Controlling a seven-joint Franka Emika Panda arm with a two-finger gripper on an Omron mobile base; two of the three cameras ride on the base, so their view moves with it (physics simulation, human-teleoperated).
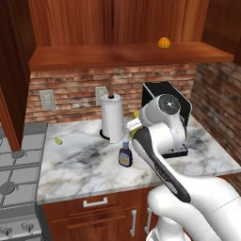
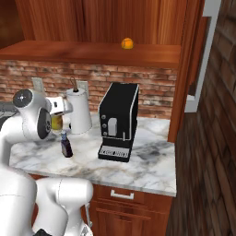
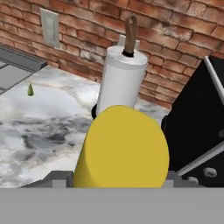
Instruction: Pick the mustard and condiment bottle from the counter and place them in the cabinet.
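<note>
The yellow mustard (image 3: 124,148) is close in the hand view, lifted off the marble, and my gripper (image 3: 119,178) is shut on it. Slivers of its yellow also peek out beside the hand in the left base view (image 1: 134,132) and the right base view (image 2: 56,122). The small dark brown condiment bottle (image 1: 125,155) (image 2: 67,146) stands upright on the marble counter (image 1: 80,162) (image 2: 152,161), just below and in front of the held mustard. The reddish-brown cabinet shelf (image 1: 117,55) (image 2: 87,50) runs above the brick wall.
A small orange fruit (image 1: 164,43) (image 2: 127,44) sits on the shelf. A white paper towel roll (image 1: 112,117) (image 3: 121,83) stands behind the hand, with a black coffee machine (image 2: 119,122) (image 3: 197,122) to its right. The grey stove (image 1: 19,164) lies left. A tiny green item (image 1: 58,140) lies on the marble.
</note>
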